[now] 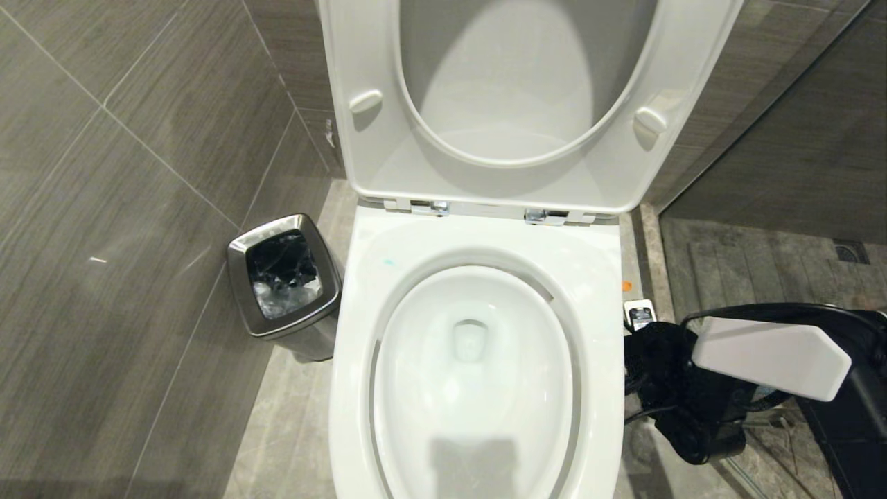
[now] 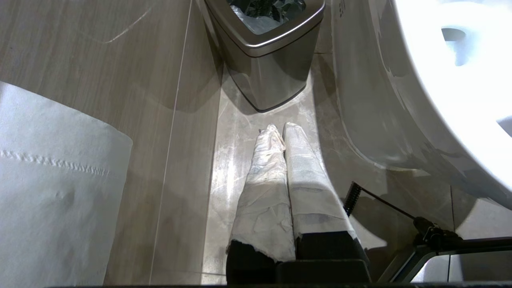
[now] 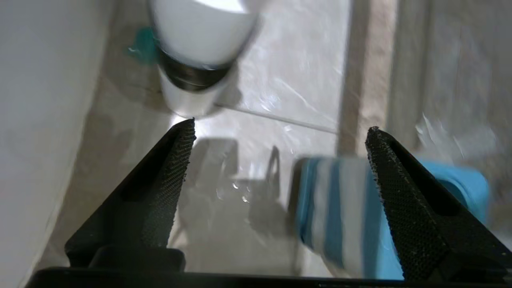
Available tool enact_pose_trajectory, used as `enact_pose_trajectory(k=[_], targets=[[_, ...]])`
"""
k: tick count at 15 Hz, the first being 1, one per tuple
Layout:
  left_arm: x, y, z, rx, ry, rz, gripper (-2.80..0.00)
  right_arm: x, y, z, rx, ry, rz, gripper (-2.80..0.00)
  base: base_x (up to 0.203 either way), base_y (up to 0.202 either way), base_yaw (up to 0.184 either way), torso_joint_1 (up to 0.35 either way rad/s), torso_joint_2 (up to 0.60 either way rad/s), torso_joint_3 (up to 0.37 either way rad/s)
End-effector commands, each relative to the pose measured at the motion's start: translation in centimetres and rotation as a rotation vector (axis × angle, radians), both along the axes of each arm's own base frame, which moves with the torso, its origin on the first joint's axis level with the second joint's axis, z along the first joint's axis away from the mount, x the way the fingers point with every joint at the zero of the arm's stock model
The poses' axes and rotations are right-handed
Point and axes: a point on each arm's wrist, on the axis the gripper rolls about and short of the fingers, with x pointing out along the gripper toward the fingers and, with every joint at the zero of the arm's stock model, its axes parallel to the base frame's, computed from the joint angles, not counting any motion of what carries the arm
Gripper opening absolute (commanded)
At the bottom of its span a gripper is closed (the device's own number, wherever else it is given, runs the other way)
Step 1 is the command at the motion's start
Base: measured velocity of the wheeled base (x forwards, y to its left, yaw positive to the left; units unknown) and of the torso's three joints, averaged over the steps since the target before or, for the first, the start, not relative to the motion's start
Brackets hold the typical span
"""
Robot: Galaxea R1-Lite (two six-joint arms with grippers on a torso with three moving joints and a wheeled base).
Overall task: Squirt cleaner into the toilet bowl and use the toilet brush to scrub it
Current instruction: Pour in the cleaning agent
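Note:
The white toilet bowl [image 1: 416,388] stands before me with seat and lid raised. A small turquoise spot of cleaner [image 1: 388,263] sits on its rim. My right arm [image 1: 769,357] reaches down beside the bowl's right side. My right gripper [image 3: 280,128] is open above the floor tiles with nothing between its fingers. Just past one fingertip stands a white rounded container [image 3: 196,48] with a dark band and a teal patch behind it. A blue-and-white striped box [image 3: 340,216] lies by the other finger. The toilet brush is out of view. My left gripper [image 2: 280,128], its fingers wrapped in white cloth, hangs shut over the floor.
A small steel bin [image 1: 284,284] with a black liner stands left of the toilet against the tiled wall. A toilet paper roll [image 2: 52,180] is close to the left arm. A small white device [image 1: 639,313] lies on the floor right of the toilet, near a glass partition [image 1: 762,125].

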Motion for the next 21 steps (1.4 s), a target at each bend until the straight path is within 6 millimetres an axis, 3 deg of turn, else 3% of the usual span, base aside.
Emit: enact_pose_trajectory(k=[1, 8, 21], targets=[[0.0, 0.0, 0.0, 0.0, -0.001, 0.001, -2.8, 0.4, 0.2, -0.9, 0.004, 0.003, 0.07, 0.0, 0.0, 0.0, 0.0, 0.0, 0.0, 0.0], [0.0, 0.0, 0.0, 0.0, -0.001, 0.001, -2.8, 3.2, 0.5, -0.7, 0.03, -0.094, 0.151, 0.0, 0.0, 0.0, 0.0, 0.0, 0.0, 0.0], [0.0, 0.0, 0.0, 0.0, 0.0, 0.001, -2.8, 4.5, 0.5, -3.2, -0.005, -0.064, 0.159, 0.0, 0.0, 0.0, 0.0, 0.0, 0.0, 0.0]])
